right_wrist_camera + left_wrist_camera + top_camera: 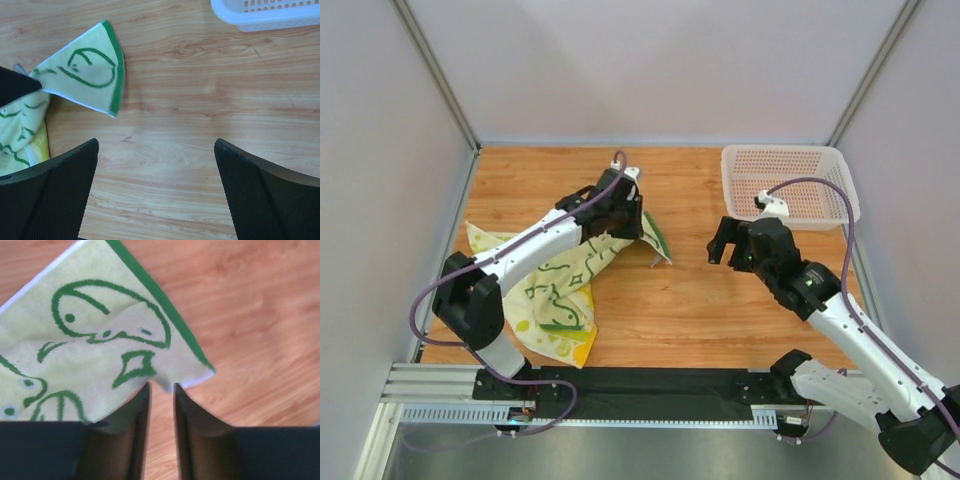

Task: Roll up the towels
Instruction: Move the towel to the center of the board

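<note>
Cream-yellow towel (555, 290) with green line drawings lies crumpled on the near-left part of the wooden table (720, 310). It stretches toward the middle, where one green-edged corner is lifted up. At that corner sits the left gripper (161, 386), its jaws parted by a narrow slit with bare wood showing between them, clamping nothing. To the right, the right gripper (156, 145) hangs over bare wood, spread wide and empty. Beyond it, at the far right, stands a white basket (750, 170).
</note>
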Available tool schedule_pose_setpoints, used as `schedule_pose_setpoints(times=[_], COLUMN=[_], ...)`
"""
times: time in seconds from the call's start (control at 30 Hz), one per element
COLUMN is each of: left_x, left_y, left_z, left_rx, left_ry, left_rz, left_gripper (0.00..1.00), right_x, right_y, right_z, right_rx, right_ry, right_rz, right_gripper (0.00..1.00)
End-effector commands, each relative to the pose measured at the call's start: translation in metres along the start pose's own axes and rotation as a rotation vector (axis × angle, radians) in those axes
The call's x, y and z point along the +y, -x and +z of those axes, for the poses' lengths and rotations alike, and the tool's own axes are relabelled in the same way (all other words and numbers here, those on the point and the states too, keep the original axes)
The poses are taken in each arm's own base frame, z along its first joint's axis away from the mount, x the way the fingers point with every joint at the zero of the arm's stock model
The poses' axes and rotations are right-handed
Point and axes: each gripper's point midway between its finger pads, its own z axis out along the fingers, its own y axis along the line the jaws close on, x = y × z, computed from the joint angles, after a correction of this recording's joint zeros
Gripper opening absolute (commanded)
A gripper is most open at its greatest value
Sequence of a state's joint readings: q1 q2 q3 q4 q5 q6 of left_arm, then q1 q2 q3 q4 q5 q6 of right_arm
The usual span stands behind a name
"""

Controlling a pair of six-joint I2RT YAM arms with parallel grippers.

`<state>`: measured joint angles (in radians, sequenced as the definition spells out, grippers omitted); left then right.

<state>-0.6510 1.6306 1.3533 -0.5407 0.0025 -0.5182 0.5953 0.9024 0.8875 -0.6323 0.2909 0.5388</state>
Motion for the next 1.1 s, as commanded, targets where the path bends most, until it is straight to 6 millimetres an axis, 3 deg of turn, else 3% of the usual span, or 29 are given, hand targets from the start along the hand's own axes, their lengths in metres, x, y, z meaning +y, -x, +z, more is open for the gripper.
schedule_pose_setpoints(times=[0.0,0.07,0.1,0.2,0.33,0.43,0.6,0.77,1.07], left_x=[-0.007,-0.016,-0.014,-0.007,0.022,0.05,0.082,0.108,0.127], left_y=[-0.041,-0.053,-0.063,-0.065,-0.061,-0.072,-0.098,-0.112,-0.127], left_z=[0.009,0.006,0.005,-0.015,-0.059,-0.083,-0.105,-0.128,-0.152], left_rx=[0.102,0.113,0.126,0.089,0.0,-0.021,-0.029,-0.07,-0.1], left_ry=[-0.009,-0.024,-0.016,0.01,0.124,0.228,0.27,0.307,0.335], left_rz=[0.042,0.042,0.039,0.0,-0.041,-0.067,-0.149,-0.205,-0.223], left_gripper=[0.52,0.66,0.79,0.87,0.91,0.93,0.95,0.96,0.98], right_x=[-0.002,0.002,0.003,0.019,0.039,0.037,0.031,0.029,0.007], right_y=[0.0,-0.019,-0.031,-0.055,-0.088,-0.1,-0.109,-0.113,-0.12], right_z=[0.005,0.013,0.023,0.036,0.057,0.074,0.105,0.131,0.162], right_rx=[-0.006,0.064,0.114,0.228,0.387,0.436,0.474,0.481,0.494], right_ry=[-0.035,-0.02,-0.03,0.028,0.095,0.05,-0.034,-0.088,-0.202], right_rz=[0.074,0.087,0.082,0.096,0.12,0.114,0.073,0.048,0.024], right_gripper=[1.0,1.0,1.0,1.0,0.99,0.99,0.97,0.9,0.6])
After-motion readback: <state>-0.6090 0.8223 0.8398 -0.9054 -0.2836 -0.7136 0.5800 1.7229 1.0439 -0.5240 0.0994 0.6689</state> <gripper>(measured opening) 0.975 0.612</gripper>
